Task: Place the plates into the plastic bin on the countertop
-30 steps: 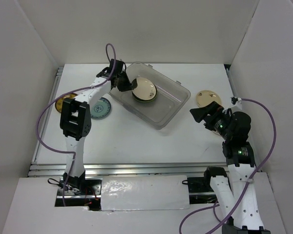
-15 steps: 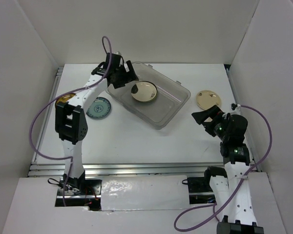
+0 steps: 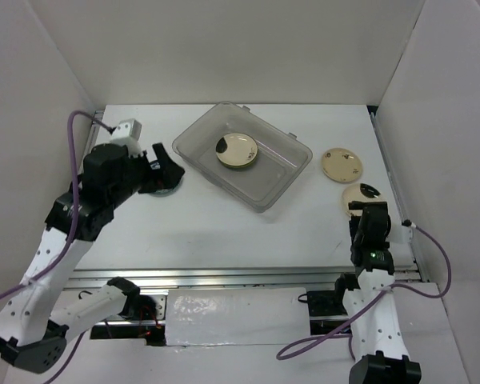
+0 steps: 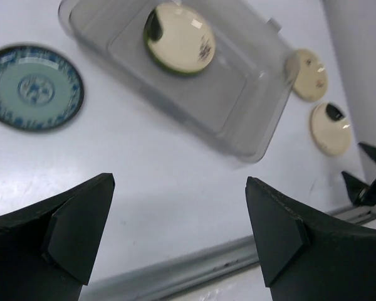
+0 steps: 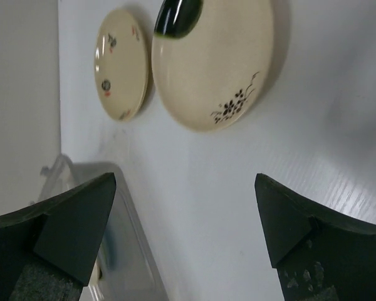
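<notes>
Left end effector and right end effector gape empty; a cream, green-edged plate sits in the bin.

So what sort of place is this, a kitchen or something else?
Probably a robot test cell, not a kitchen: white panel walls box in the tabletop, and a left arm and right arm are mounted by its metal rail.

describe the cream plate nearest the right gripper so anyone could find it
Find the plastic bin on the countertop, then look right of it, where two cream plates lie on the bare surface. It is the nearer plate, ahead of the right gripper. Unlike its neighbour with small scattered marks, it has a dark glazed patch at the rim.
</notes>
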Controlling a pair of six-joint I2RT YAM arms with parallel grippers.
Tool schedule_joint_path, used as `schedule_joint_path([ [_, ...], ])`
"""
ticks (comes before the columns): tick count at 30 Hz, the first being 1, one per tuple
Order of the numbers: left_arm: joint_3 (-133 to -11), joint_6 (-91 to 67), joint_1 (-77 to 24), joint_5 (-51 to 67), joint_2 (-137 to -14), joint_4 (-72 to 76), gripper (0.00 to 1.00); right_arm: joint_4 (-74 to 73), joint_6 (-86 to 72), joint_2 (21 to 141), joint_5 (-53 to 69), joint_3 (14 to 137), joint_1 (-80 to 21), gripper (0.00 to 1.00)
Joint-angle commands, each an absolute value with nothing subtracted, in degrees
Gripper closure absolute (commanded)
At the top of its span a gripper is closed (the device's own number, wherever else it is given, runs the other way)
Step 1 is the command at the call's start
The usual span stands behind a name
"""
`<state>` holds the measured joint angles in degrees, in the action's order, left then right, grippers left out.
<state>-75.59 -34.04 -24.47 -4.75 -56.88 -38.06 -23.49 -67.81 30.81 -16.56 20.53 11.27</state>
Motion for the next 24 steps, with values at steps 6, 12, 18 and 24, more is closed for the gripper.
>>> schedule_joint_path([
  [6, -65.7, -25.8, -21.6, -1.4, -49.9, -44.9, 0.01, -3.5, -78.0, 33.3, -24.5, 9.8, 12.3, 0.02],
  [12, -60.7, -24.7, -18.8, 3.9, -51.7, -41.0, 0.01, -0.5, -83.2, 51.1, -18.3, 12.8, 15.7, 0.01],
  [18, -57.8, -23.8, -15.5, 8.3, -51.9, -38.1, 0.01, 3.8, -84.3, 62.0, -16.7, 14.8, 17.8, 0.04],
  [24, -56.2, -22.9, -11.7, 11.9, -52.7, -36.6, 0.01, 2.1, -82.6, 68.6, -13.7, 20.2, 18.9, 0.27],
])
